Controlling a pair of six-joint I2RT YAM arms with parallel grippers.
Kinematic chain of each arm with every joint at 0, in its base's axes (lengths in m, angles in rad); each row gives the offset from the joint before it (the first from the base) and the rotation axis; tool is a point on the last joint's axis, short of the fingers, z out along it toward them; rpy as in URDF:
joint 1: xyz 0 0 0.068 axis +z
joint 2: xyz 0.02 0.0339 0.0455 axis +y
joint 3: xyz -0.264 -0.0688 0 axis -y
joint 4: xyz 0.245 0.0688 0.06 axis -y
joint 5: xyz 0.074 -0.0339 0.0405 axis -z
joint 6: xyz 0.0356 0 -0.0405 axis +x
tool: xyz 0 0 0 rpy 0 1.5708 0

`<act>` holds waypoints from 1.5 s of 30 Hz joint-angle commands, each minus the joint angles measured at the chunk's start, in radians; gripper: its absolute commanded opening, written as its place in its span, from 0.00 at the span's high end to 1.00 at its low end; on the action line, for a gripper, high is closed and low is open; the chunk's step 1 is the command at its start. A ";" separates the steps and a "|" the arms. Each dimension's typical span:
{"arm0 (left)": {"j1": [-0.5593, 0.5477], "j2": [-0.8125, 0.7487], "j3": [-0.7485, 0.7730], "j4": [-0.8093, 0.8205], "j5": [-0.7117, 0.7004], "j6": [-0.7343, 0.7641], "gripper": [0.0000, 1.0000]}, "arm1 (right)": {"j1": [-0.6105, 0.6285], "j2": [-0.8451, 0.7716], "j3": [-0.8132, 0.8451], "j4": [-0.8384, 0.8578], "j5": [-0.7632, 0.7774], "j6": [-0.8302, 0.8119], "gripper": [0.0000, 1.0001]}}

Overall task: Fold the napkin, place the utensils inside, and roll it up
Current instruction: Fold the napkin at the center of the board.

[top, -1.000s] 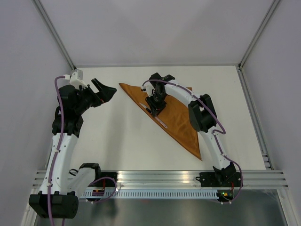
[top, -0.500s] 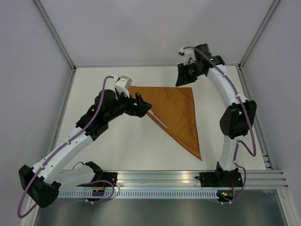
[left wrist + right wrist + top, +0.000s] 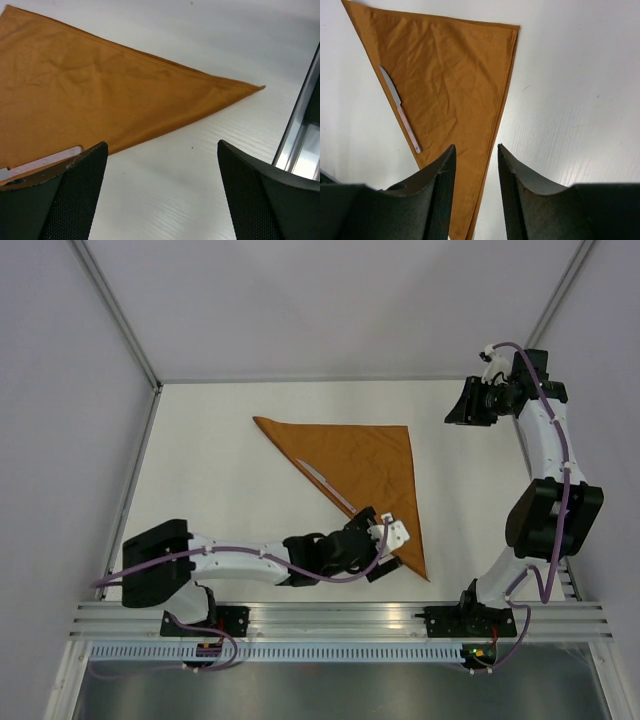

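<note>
- A white table (image 3: 215,490) fills the overhead view. Pale grey walls (image 3: 330,300) box it in, and a ribbed metal rail (image 3: 340,615) runs across the bottom of the frame.
- The napkin (image 3: 370,465) lies flat at the middle of the table, folded into a rust-brown triangle. One corner points to the upper left, one to the upper right, and a long tip reaches down to the lower right of centre.
- The knife (image 3: 328,488) rests on the napkin along its slanted left edge. Its silver blade points toward the upper left and its pale handle toward the lower right.
- The left arm (image 3: 240,558) stretches low across the bottom of the overhead frame, with the left claw (image 3: 161,150) near the napkin's lower tip.
- In the left wrist view its jaws stand wide apart and hold nothing, with bare table between them. The napkin's tip points right above them. The knife's handle end shows just beside the finger (image 3: 75,200) at the lower left.
- The right arm (image 3: 545,450) stands raised at the upper right of the overhead frame, well apart from the napkin.
- The right claw (image 3: 475,150) is parted by a narrow gap and grips nothing. Its wrist view looks down on most of the triangle and the whole knife.
</note>
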 commanded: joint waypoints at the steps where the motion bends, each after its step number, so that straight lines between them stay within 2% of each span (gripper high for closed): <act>1: -0.060 0.126 0.062 0.159 -0.113 0.141 0.07 | -0.005 -0.019 -0.002 0.042 -0.049 0.009 0.55; 5: -0.146 0.249 0.127 0.164 -0.139 0.221 0.12 | -0.005 -0.033 -0.017 0.051 -0.038 0.006 0.55; 11: -0.195 0.352 0.178 0.158 -0.113 0.260 0.19 | -0.007 -0.048 -0.035 0.066 -0.024 0.002 0.55; 26: -0.212 0.512 0.231 0.323 -0.125 0.300 0.30 | -0.005 -0.070 -0.060 0.075 -0.015 -0.005 0.55; 34: -0.212 0.579 0.267 0.340 -0.115 0.306 0.37 | -0.005 -0.075 -0.068 0.079 -0.014 -0.005 0.55; 37: -0.212 0.590 0.270 0.345 -0.118 0.306 0.41 | -0.005 -0.075 -0.071 0.080 -0.015 -0.003 0.55; 45: -0.212 0.604 0.274 0.368 -0.145 0.300 0.65 | -0.005 -0.073 -0.074 0.082 -0.023 -0.001 0.55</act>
